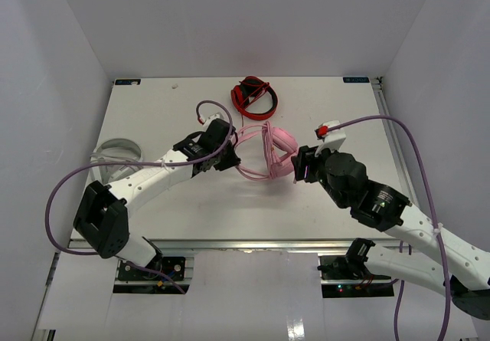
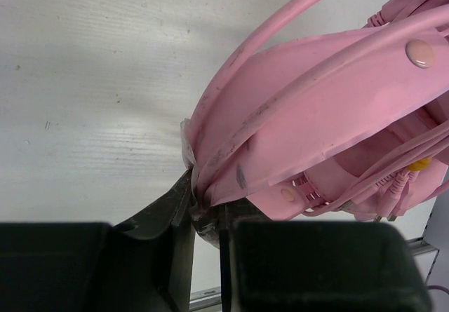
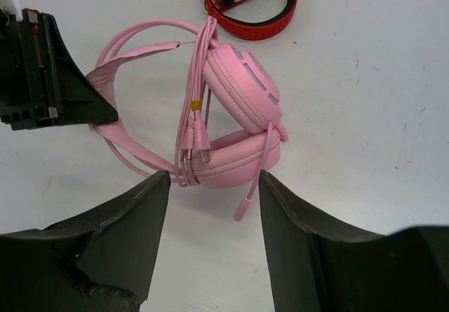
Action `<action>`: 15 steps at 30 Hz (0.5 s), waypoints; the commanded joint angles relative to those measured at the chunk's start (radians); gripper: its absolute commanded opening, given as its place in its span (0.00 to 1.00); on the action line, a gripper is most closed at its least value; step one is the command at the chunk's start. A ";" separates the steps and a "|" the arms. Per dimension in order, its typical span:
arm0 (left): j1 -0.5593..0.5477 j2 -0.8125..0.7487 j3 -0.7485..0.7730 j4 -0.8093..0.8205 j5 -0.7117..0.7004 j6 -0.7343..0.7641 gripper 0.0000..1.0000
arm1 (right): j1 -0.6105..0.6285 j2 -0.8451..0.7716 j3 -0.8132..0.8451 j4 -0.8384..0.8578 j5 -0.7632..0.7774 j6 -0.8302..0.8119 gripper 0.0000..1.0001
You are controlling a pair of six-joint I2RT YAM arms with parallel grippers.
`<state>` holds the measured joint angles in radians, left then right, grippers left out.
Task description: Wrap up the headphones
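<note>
1. Left tool (image 2: pixel 203 210) is clenched on the edge of the pink headband (image 2: pixel 316 80). The band's rim is pinched between its two fingers, and I judge this grip is there to anchor the headphones (image 1: pixel 268 151) so they cannot shift while the other arm works.
2. Right tool (image 3: pixel 212 179) is released. Its jaws are part open and sit beside the headphones, which they do not appear to touch. It sits on the side opposite the left tool, which leaves it free to take whatever is loose.
3. The headphones are held up above the tabletop (image 1: pixel 168 203) near its middle, between the two arms, with the ear cups folded one against the other.
4. The thin pink cable (image 3: pixel 201 66) already runs in several strands across the band and beside the cups. Its plug end, marked with a yellow ring (image 3: pixel 196 105), hangs loose just beside the lower cup.
5. Judging from this, most of the wrap looks done, and the loose plug end is what remains to tuck in.
6. The red-and-black headphones (image 1: pixel 254 98) sit apart at the far side, and a pale grey pair (image 1: pixel 115 153) lies under the left arm. Both are out of the working area.
</note>
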<state>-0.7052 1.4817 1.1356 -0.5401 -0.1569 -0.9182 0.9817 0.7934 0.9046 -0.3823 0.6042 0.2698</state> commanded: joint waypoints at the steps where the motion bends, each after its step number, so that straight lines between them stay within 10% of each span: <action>1: 0.004 -0.007 0.096 0.089 -0.009 -0.016 0.00 | -0.005 0.015 -0.010 0.022 0.039 0.015 0.61; 15: 0.368 0.071 0.161 0.034 0.134 -0.022 0.00 | -0.006 0.015 -0.026 0.020 0.031 0.016 0.61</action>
<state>-0.4481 1.5460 1.2362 -0.5831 -0.1306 -0.9245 0.9810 0.8162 0.8841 -0.3943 0.6071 0.2779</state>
